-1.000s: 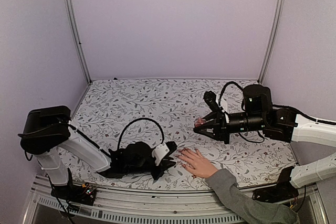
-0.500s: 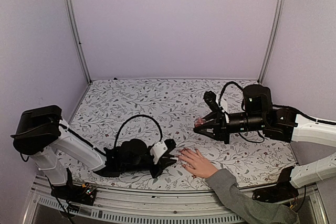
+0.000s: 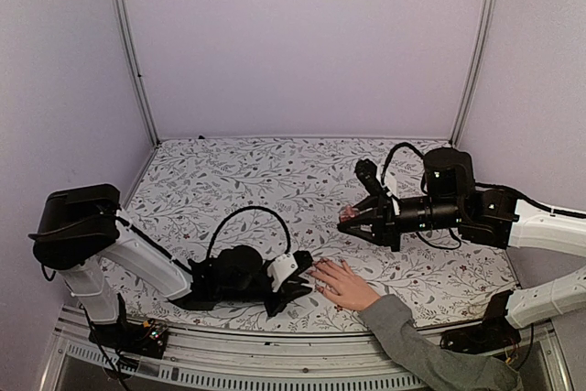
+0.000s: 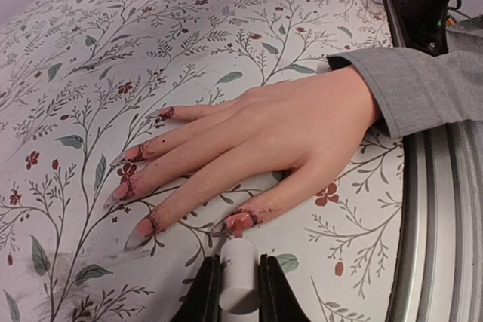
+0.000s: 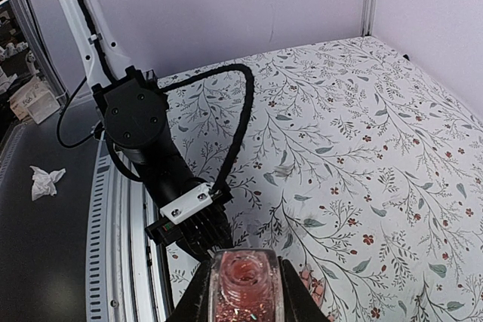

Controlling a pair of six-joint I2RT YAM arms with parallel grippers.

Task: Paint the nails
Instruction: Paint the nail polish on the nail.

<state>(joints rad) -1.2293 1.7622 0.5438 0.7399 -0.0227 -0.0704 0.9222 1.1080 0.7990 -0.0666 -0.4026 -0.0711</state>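
My left gripper (image 4: 240, 297) is closed narrow around a white brush handle (image 4: 240, 269), which points at the hand (image 4: 287, 137) lying flat, palm down, at the near edge of the counter (image 3: 229, 180), a little right of the middle. The brush tip itself is hidden from me; the handle end sits just beside the thumb. The nails (image 4: 238, 222) are long and pointed and most show pink-red smears that run onto the skin around them. The grey sleeve (image 4: 423, 88) lies over the metal rail at that edge.

My right gripper (image 5: 245, 305) clamps an open bottle of glittery pink polish (image 5: 245, 277), held off the cloth further back, just right of the middle.

I judge the nails to be stiff plates on soft, living fingers, so there is nothing to grip. I would only stroke them lightly with the bristles, from cuticle to tip. The handle looks smooth and light and could twist in the jaws. The glass bottle must stay upright or it will spill.
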